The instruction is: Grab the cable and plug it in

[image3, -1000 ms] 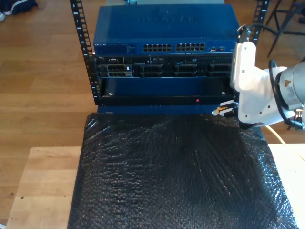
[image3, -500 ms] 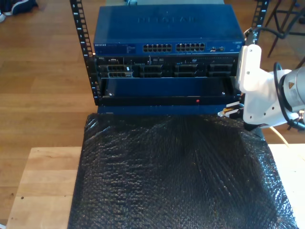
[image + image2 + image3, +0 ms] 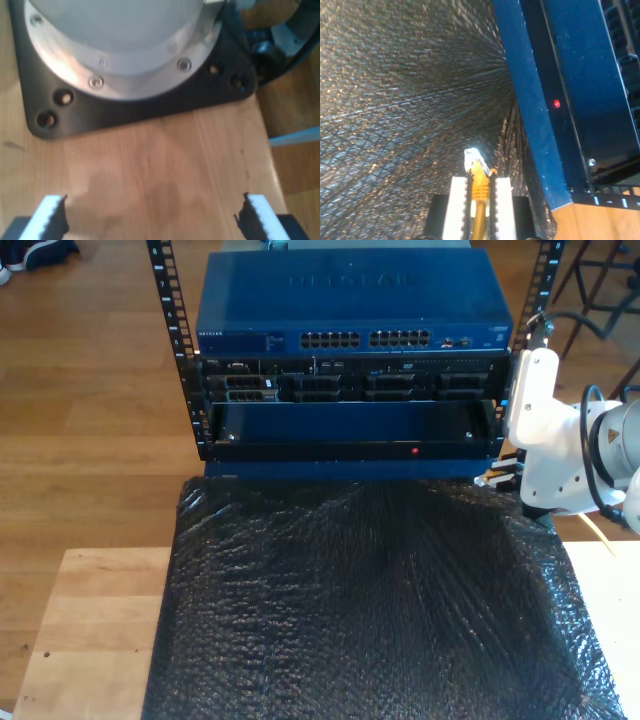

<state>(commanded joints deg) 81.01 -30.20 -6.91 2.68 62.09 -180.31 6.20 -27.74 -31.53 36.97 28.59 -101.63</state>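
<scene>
The yellow cable (image 3: 480,186) is clamped between the white pads (image 3: 457,202) of my second gripper (image 3: 480,181), with its clear plug (image 3: 473,159) sticking out past the fingertips. In the exterior view, my second gripper (image 3: 497,476) hovers at the right end of the rack's front, just above the far edge of the black mat, and the plug (image 3: 486,480) points toward that view's left. The blue switch (image 3: 350,300) with its row of ports (image 3: 365,340) sits higher up on the rack. My first gripper (image 3: 154,220) is open over bare wood, with nothing between its fingers.
A black bubble-wrap mat (image 3: 370,610) covers the table in front of the rack (image 3: 350,430). A red light (image 3: 556,103) glows on the rack's lower panel. A black arm-base plate (image 3: 130,105) is bolted to the wooden table (image 3: 165,165) by my first gripper.
My second gripper has moved toward the exterior view's right with the cable held, ending near the rack's right post. My first gripper has moved down. The rest is unchanged.
</scene>
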